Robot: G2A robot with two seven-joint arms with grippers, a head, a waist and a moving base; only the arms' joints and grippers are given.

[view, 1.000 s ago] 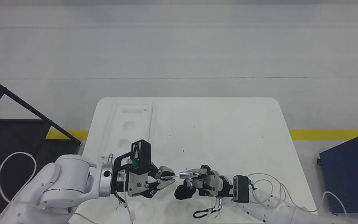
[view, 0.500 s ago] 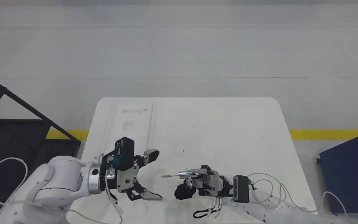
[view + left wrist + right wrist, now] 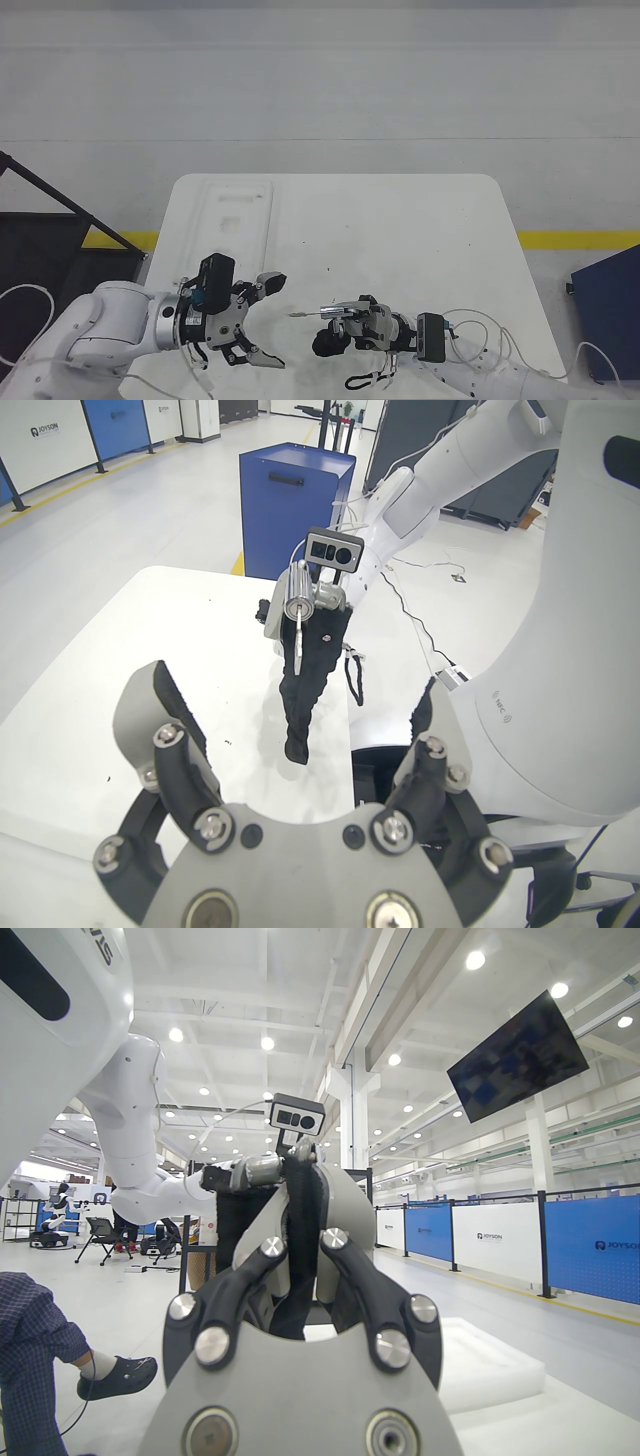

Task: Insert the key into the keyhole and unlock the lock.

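The right gripper [image 3: 342, 326] is closed on the lock [image 3: 336, 313], a silver cylindrical padlock held above the near edge of the white table [image 3: 400, 230]. In the left wrist view the lock [image 3: 298, 596] faces the camera with its round end, and the key [image 3: 298, 645] sits in the keyhole, its flat bow hanging down from the cylinder. From above, the key [image 3: 304, 314] sticks out of the lock toward the left gripper [image 3: 268, 322].

The left gripper [image 3: 295, 677] is wide open and holds nothing; its 2 fingers [image 3: 167, 700] are spread to either side of the key's line, a short way apart from it and not touching it. In the right wrist view the right gripper [image 3: 300, 1163] has its padded fingers pressed together around the lock's body [image 3: 262, 1168]. A black looped cord [image 3: 365, 382] hangs under the right wrist near the table edge.
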